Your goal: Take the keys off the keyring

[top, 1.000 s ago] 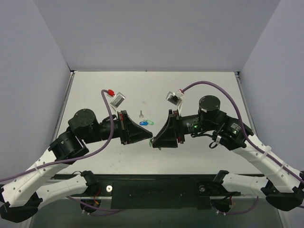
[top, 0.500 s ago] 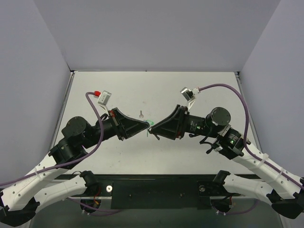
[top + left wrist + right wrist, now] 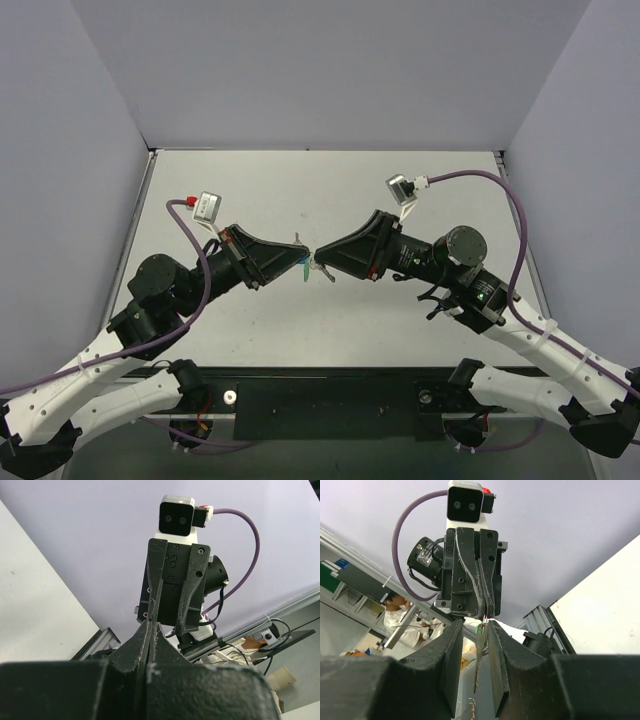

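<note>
The keys (image 3: 308,268) are a tiny bunch held in the air over the middle of the surface (image 3: 420,190), right where the two arms meet tip to tip. From above, only a green plastic head, a bit of blue plastic and a few slivers of silver metal show; the ring is too small to make out. In the right wrist view the keys (image 3: 480,645) appear as a thin silver blade seen edge-on, with a speck of green at its top.

The left gripper (image 3: 303,259) has its fingers pressed flat together, pinching the top of the bunch so that the green head hangs just beneath its tip. Its own camera shows the left gripper (image 3: 151,626) with no gap between the fingers. The right gripper (image 3: 319,255) faces it. The right gripper (image 3: 476,625) has its fingers a little apart, the silver blade standing in the gap with light showing beside it, so it is not clamped.

A loose silver key (image 3: 298,240) lies on the surface just beyond the left fingers, toward the far edge. A purple cable (image 3: 500,195) loops above each wrist. Plain pale walls (image 3: 330,70) close in the far, left and right edges.
</note>
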